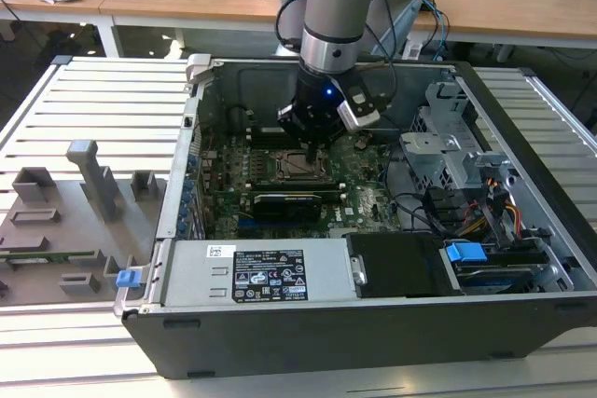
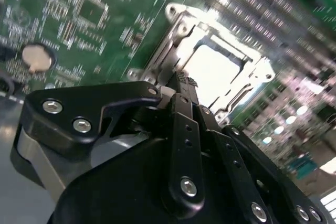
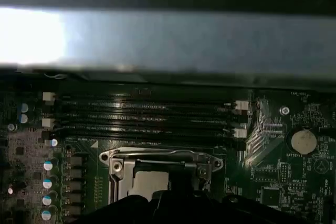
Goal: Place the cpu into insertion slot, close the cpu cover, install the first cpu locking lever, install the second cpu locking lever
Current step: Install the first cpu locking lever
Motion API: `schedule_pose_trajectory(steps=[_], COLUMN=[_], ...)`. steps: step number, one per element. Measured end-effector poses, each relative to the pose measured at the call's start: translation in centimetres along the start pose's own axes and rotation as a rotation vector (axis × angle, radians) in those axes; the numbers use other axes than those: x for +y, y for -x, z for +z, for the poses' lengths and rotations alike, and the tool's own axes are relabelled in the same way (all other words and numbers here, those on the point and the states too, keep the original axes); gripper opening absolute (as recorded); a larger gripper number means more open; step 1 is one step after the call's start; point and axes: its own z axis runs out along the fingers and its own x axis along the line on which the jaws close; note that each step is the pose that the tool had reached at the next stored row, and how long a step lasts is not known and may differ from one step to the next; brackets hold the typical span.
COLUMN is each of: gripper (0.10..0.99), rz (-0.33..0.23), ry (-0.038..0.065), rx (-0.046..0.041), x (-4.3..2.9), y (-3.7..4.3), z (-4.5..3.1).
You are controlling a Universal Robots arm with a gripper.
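Benches: wooden desks run along the back, and the open PC case (image 1: pixel 373 323) lies on its side on a slatted metal table (image 1: pixel 93 100), so the board faces up and the arm can come straight down.
Parts tray: a grey fixture (image 1: pixel 65 221) with holders sits at the exterior view's left, well apart from the action — looks like it's just staging.
Motherboard: the green board (image 1: pixel 364 198) lies flat in the case, with the socket roughly mid-board.
Gripper: the gripper (image 1: pixel 311 148) hangs right over the socket; in the second wrist view its black fingers (image 2: pixel 185 114) look pinched together with nothing visible between them, tip just at the socket's near edge — my guess is it's working the cover or a lever, not carrying anything.
cpu: the silver chip (image 2: pixel 210 72) is already sitting in the socket, flat.
cpu cover: the metal frame (image 2: pixel 173 40) seems to lie down around the chip, window over the top; can't tell if it's latched.
RAM slots: black slots (image 3: pixel 142 116) run just beside the socket.
Coin cell: the round battery (image 3: pixel 303 141) sits off to one side, out of the way.
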Motion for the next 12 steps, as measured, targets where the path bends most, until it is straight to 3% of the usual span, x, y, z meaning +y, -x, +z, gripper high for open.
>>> schedule_pose_trajectory(steps=[5, 8, 12], gripper=[0.106, 0.106, 0.106], rz=[0.000, 0.000, 0.000], ry=[0.000, 0.001, 0.000], rx=[-0.0001, 0.0000, 0.0000], x=[-2.67, -2.76, -2.76], y=[-0.09, -0.11, -0.14], z=[0.01, -0.22, -1.07])
